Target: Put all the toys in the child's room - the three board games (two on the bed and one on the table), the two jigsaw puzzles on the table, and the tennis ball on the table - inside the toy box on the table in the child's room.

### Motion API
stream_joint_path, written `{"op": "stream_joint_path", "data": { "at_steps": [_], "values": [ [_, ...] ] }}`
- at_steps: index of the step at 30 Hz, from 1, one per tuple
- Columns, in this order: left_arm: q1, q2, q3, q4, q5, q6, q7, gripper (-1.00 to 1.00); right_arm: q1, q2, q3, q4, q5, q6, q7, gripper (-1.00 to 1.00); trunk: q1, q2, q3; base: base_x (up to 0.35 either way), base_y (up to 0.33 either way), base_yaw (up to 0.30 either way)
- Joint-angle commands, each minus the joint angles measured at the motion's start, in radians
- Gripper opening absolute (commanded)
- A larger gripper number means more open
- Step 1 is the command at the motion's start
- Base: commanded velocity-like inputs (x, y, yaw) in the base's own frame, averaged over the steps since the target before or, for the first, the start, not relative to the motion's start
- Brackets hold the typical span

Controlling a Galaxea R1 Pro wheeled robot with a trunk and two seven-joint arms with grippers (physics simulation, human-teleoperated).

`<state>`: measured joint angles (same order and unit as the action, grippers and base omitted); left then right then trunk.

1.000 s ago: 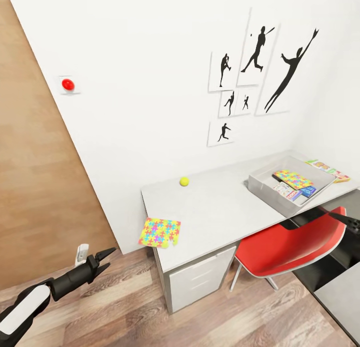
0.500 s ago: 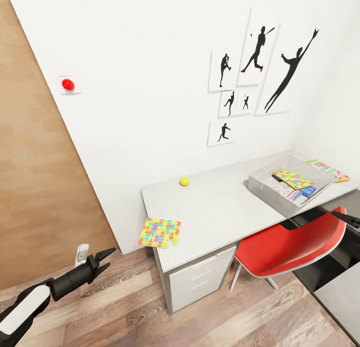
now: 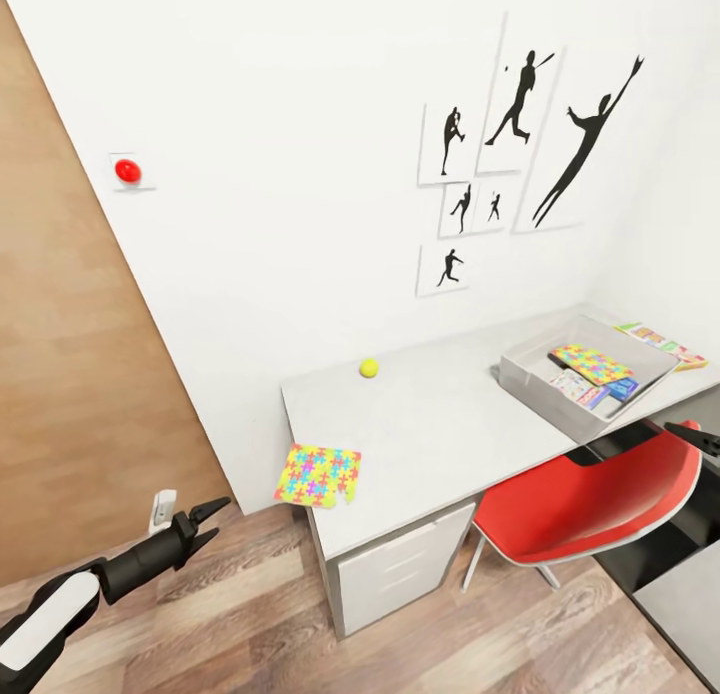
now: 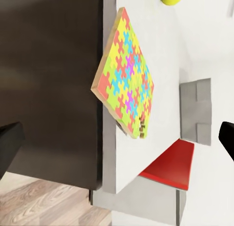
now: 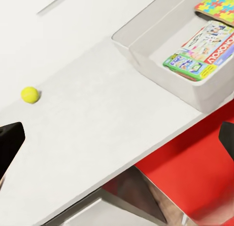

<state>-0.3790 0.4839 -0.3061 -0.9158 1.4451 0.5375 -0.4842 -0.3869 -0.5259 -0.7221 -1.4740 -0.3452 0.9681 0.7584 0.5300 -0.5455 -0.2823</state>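
On the pale grey table (image 3: 440,424) a jigsaw puzzle (image 3: 320,475) (image 4: 126,84) hangs over the left edge. The tennis ball (image 3: 369,368) (image 5: 29,94) lies by the wall. The toy box (image 3: 530,386) (image 5: 146,45) at the right holds another jigsaw puzzle (image 3: 590,363), a Monopoly box (image 5: 200,52) and a blue box (image 3: 620,387). A third board game (image 3: 660,342) lies on the table behind the box. My left gripper (image 3: 205,524) hangs open over the floor, left of the table. My right gripper (image 3: 700,437) is open above the chair. The bed is out of view.
A red chair (image 3: 585,499) is tucked under the table in front of the toy box. White drawers (image 3: 400,564) sit beneath the table's left end. A wooden door (image 3: 70,374) stands at the left, with wood floor (image 3: 250,614) in front.
The whole view has shifted slightly, so the camera moved a little. Both arms and the things on the table stay where they were.
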Motion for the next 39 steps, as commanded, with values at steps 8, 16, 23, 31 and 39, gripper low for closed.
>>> {"op": "stream_joint_path", "data": {
  "at_steps": [8, 16, 23, 31, 39],
  "values": [
    [-0.001, 0.001, -0.004, 0.017, 0.009, 0.004, -0.001, 1.00, -0.001, 0.000, -0.002, 0.000, 0.003, 0.004, 0.006, 1.00, 0.000, -0.002, -0.002, 0.045, 0.000, 0.000],
    [-0.001, 0.001, -0.005, 0.032, 0.009, 0.004, -0.001, 1.00, -0.001, 0.000, -0.002, 0.000, 0.003, 0.004, 0.007, 1.00, 0.000, -0.002, -0.002, 0.015, 0.000, 0.000],
    [-0.001, 0.001, -0.004, 0.033, 0.009, 0.005, -0.002, 1.00, -0.001, -0.001, -0.002, 0.000, 0.003, 0.004, 0.007, 1.00, 0.000, -0.002, -0.002, 0.005, 0.000, 0.000],
    [-0.001, 0.001, -0.004, 0.034, 0.009, 0.005, -0.002, 1.00, -0.001, -0.001, -0.002, 0.000, 0.003, 0.004, 0.007, 1.00, 0.000, -0.002, -0.002, 0.002, 0.000, 0.000],
    [-0.001, 0.001, -0.004, 0.037, 0.009, -0.005, -0.001, 1.00, -0.001, -0.001, -0.002, 0.000, 0.003, 0.004, 0.007, 1.00, 0.000, -0.002, -0.002, 0.014, 0.000, 0.000]
  ]
}}
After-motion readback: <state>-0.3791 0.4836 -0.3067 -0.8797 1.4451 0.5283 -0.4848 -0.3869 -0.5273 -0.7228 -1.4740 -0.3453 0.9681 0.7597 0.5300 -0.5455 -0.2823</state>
